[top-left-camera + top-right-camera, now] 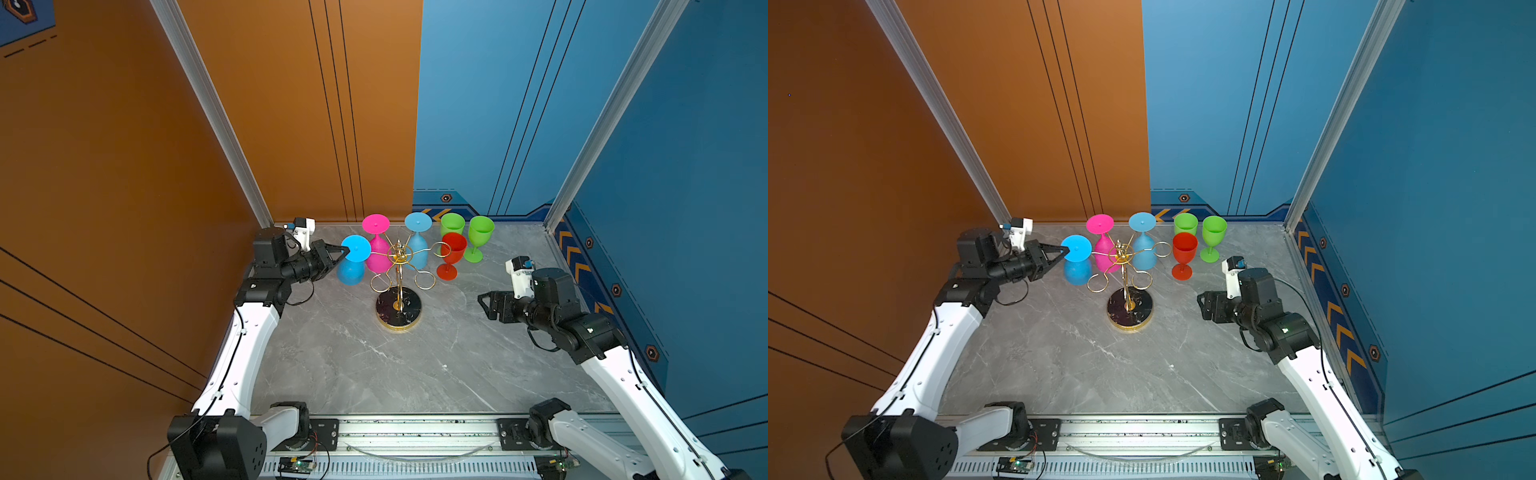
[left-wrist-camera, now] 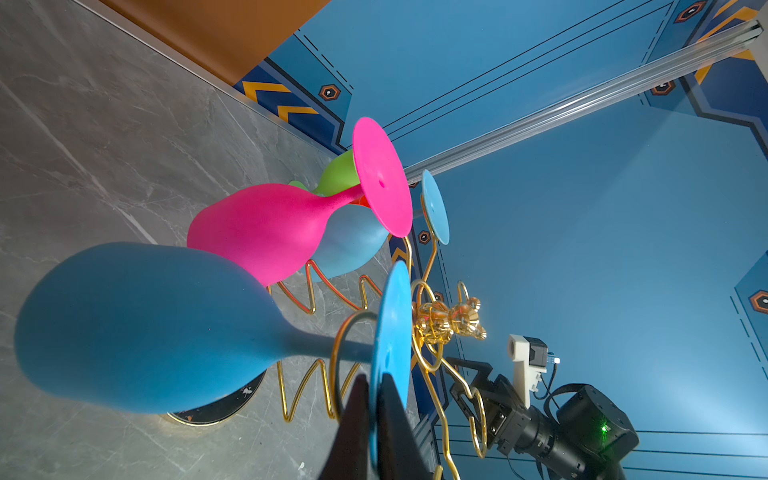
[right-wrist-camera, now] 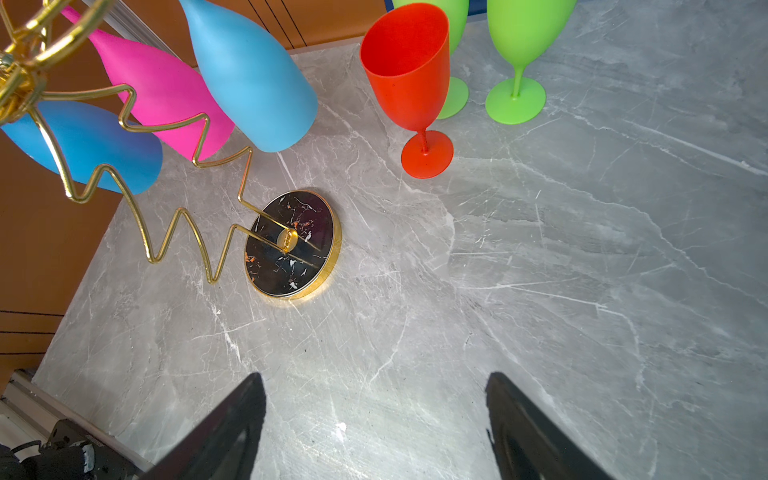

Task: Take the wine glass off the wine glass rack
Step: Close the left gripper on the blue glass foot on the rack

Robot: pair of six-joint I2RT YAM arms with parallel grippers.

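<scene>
The left gripper (image 1: 344, 250) is clamping the foot of the blue wine glass (image 1: 351, 271) (hanging upside down) on the wine glass rack's (image 1: 399, 311) leftmost loop; right of the rack, the right gripper (image 1: 484, 306) is hovering agape, holding nothing.

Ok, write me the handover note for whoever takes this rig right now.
The left pincer is shut on the foot of the bright blue wine glass, hanging upside down on the wine glass rack.
The right pincer is open, empty, over the table.
The pink wine glass and light blue wine glass hang there too.
Off the rack, upright: red wine glass, two green wine glasses.
To do: slide the gripped glass out of its loop, set it down.
</scene>
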